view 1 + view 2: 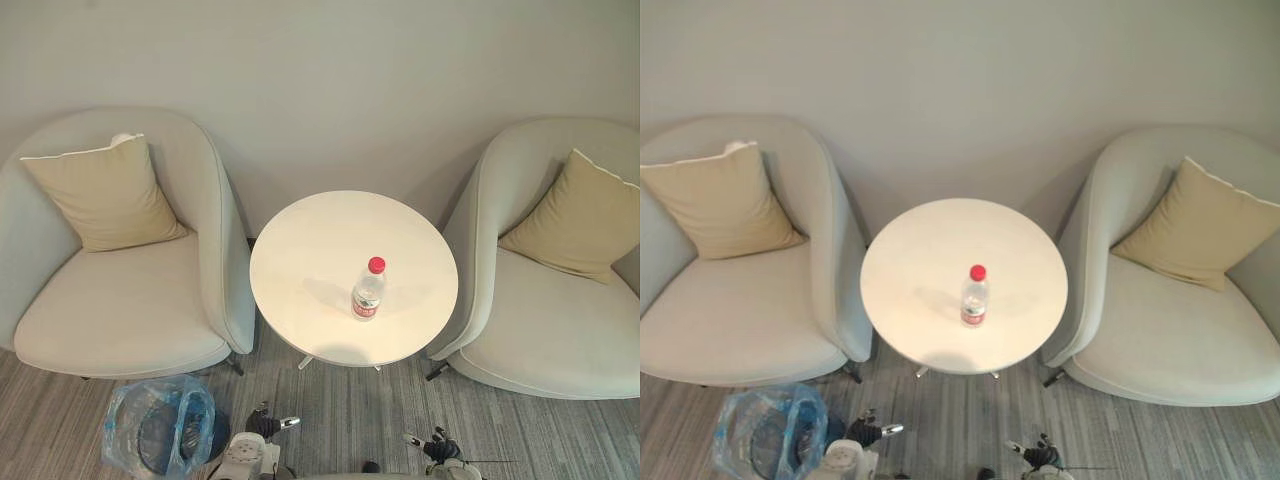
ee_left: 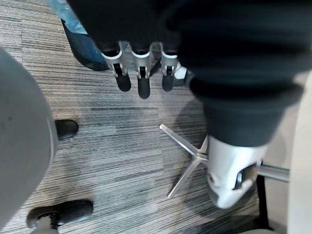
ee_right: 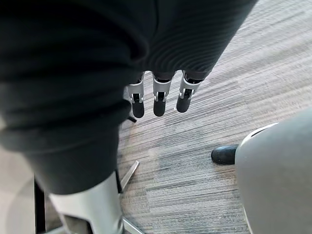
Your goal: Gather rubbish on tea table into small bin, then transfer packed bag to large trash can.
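Note:
A clear plastic bottle (image 1: 368, 290) with a red cap stands upright on the round white tea table (image 1: 310, 250), right of its middle. A small dark bin (image 1: 160, 428) lined with a blue plastic bag sits on the floor at the lower left, by the left chair. My left hand (image 1: 268, 426) hangs low near the bin, its fingers (image 2: 141, 75) relaxed and holding nothing. My right hand (image 1: 438, 446) hangs low below the table's right side, fingers (image 3: 158, 95) straight and empty.
Two pale armchairs flank the table: the left armchair (image 1: 120, 310) and the right armchair (image 1: 540, 330), each with a beige cushion. A plain wall stands behind. The table's metal foot (image 2: 187, 161) spreads over grey striped carpet (image 1: 340, 410).

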### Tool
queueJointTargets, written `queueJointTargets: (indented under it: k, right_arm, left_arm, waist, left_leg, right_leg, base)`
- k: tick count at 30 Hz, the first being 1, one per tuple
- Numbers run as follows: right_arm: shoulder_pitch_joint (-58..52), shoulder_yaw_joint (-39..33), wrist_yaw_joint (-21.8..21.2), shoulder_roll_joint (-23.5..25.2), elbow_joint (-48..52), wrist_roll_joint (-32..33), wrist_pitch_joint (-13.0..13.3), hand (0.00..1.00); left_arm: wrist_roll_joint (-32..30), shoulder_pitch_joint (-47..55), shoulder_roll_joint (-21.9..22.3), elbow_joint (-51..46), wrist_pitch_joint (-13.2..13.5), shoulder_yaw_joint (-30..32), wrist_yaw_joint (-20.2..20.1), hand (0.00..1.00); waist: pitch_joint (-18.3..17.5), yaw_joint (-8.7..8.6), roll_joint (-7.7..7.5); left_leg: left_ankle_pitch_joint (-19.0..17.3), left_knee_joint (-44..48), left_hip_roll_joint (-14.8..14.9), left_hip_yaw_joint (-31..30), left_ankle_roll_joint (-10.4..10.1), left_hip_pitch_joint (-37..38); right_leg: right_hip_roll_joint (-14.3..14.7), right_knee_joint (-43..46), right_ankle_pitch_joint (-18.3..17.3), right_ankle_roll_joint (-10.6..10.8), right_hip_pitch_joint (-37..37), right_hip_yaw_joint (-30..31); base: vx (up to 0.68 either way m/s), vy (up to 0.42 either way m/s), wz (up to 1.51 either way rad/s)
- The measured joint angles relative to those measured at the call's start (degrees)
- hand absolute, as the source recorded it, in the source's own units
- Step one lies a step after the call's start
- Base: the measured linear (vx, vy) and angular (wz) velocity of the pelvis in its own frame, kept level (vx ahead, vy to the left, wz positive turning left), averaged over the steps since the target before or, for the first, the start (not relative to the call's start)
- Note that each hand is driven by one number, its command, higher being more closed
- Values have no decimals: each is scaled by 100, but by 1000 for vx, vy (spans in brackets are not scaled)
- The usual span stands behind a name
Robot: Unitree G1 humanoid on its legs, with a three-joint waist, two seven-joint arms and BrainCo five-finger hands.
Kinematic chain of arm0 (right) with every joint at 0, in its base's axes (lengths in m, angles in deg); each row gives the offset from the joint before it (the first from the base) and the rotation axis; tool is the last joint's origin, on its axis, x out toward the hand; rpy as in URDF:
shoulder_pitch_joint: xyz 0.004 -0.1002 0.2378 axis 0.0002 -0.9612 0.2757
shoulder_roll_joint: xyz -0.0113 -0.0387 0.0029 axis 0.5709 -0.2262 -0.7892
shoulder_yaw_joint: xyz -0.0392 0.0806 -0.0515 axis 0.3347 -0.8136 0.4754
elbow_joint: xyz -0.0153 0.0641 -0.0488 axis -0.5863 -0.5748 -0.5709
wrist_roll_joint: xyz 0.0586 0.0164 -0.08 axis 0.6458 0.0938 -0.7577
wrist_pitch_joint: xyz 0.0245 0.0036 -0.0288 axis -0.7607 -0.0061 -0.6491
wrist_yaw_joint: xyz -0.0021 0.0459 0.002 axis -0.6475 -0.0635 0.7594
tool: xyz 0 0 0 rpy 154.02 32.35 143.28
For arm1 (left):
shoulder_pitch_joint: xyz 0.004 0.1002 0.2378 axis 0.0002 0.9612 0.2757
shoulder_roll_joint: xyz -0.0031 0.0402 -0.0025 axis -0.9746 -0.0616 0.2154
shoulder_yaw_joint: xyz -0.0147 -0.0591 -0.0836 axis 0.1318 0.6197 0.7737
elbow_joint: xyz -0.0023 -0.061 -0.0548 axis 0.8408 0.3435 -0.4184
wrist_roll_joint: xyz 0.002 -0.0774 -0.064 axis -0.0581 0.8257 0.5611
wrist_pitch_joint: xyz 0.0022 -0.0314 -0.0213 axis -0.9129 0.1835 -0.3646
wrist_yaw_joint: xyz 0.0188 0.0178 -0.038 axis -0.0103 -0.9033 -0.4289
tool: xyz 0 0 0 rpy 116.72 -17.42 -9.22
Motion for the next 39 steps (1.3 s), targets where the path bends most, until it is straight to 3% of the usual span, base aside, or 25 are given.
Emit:
queueJointTargets:
  k: [5,9,16,22,39]
  right_arm:
    - [-203,631,38,-167,1908,-515,190,0]
    - [-303,638,69,-245,2979,-1023,273,0]
    - [-338,743,136,-368,3755,-1637,372,0]
    - [35,741,439,-529,4077,-2071,414,0]
    - [1152,486,1306,-454,3796,-2062,303,0]
  left_arm:
    - [-4,13,-25,-3,14,-4,20,0]
    - [-114,80,-195,-34,28,-1,24,0]
    - [-130,265,-388,-88,128,3,30,0]
    - [-180,338,-400,-293,149,4,28,0]
    - [-162,330,-348,-690,284,70,57,0]
  waist:
    - [-19,-10,-12]
    - [-82,-25,-151]
    - [-111,-20,-201]
    - [-111,73,-195]
    - [321,289,-48]
  left_leg:
    - [30,-69,-8,-49,35,-65]
    - [53,-74,-46,-180,73,-187]
    - [161,-244,-141,-408,134,-214]
    - [317,-368,-249,-721,172,-403]
    - [366,-337,-337,-1126,213,-651]
  right_leg:
    - [27,-108,159,-14,-137,189]
    - [5,-178,258,11,-229,191]
    - [-62,-342,421,70,-266,122]
    - [-135,-341,450,115,-399,-80]
    - [-194,-333,433,130,-423,-439]
  base:
    - [-25,-5,-19]
    - [-50,20,1]
    - [-79,13,5]
    - [-40,6,20]
    - [3,10,13]
